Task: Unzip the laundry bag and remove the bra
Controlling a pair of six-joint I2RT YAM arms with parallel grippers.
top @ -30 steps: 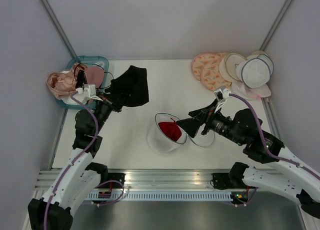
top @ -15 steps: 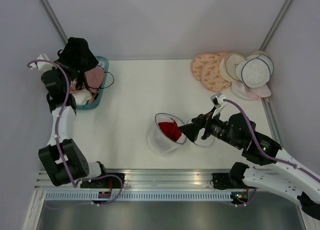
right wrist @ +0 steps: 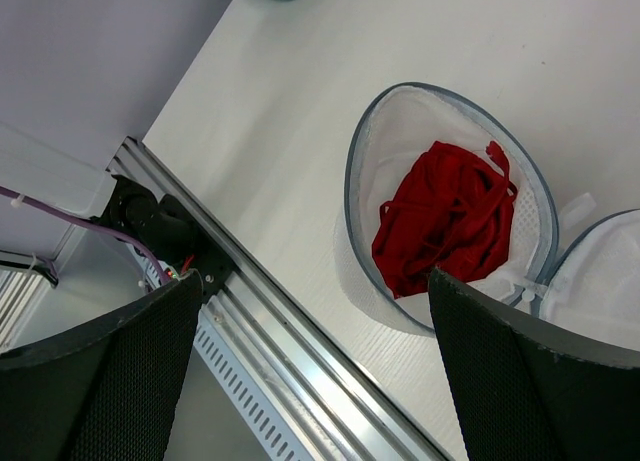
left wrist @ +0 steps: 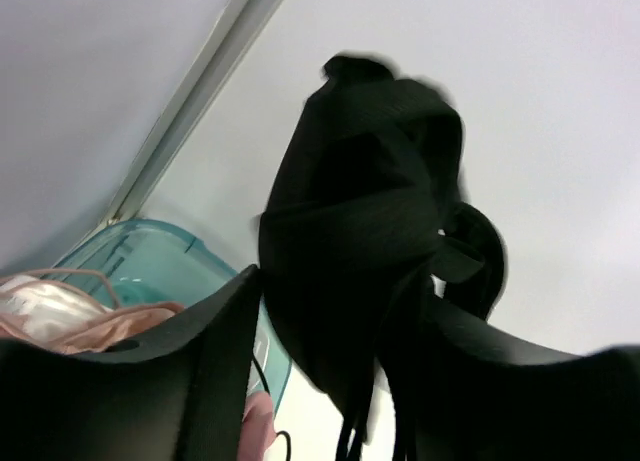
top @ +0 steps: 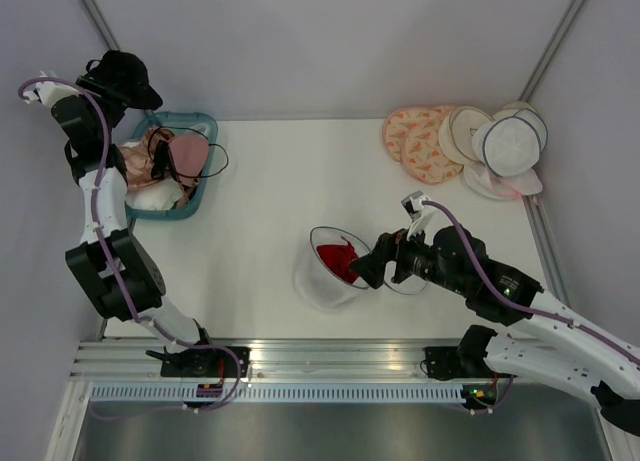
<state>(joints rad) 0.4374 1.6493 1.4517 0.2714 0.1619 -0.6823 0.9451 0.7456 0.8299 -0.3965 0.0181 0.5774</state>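
The laundry bag lies unzipped at mid-table, a white mesh dome with navy trim, its round lid flipped open to the right. A red bra sits crumpled inside. My right gripper hovers open just right of the bag's mouth, nothing between its fingers. My left gripper is raised at the far-left wall above the teal basket. Its fingers stand apart, with a black bra hanging between them.
The teal basket holds pink and peach garments. Peach patterned round bags, cream round bags and another white mesh bag are stacked at the back right. An aluminium rail runs along the near edge.
My left arm swung the black bra from the table up and left over the basket, and its fingers have parted. My right gripper came down beside the bag.
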